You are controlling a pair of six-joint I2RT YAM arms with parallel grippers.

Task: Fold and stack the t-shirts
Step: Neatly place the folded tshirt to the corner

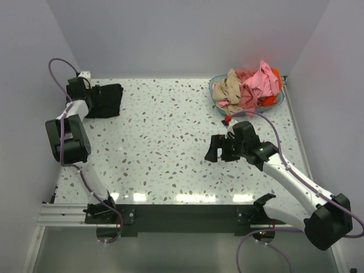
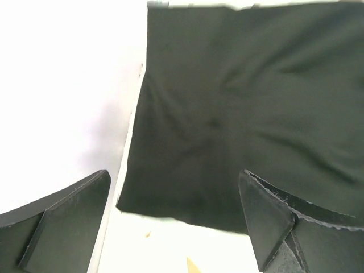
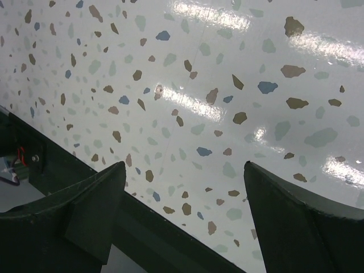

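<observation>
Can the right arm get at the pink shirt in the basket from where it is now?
Probably yes. The right gripper is open and empty, the pink shirt lies on top in the basket, and only bare table separates them, though the gripper now faces away.

right gripper [image 3: 185,176]: jaws spread wide, nothing between them
fingers [image 3: 85,222]: dark, one low left, one low right
table [image 3: 187,85]: white, speckled with brown, blue and grey chips, bright glare patches
dark strip [image 3: 153,239]: along table edge, lower left
red wire [image 3: 21,154]: small, left edge, by the strip
</observation>
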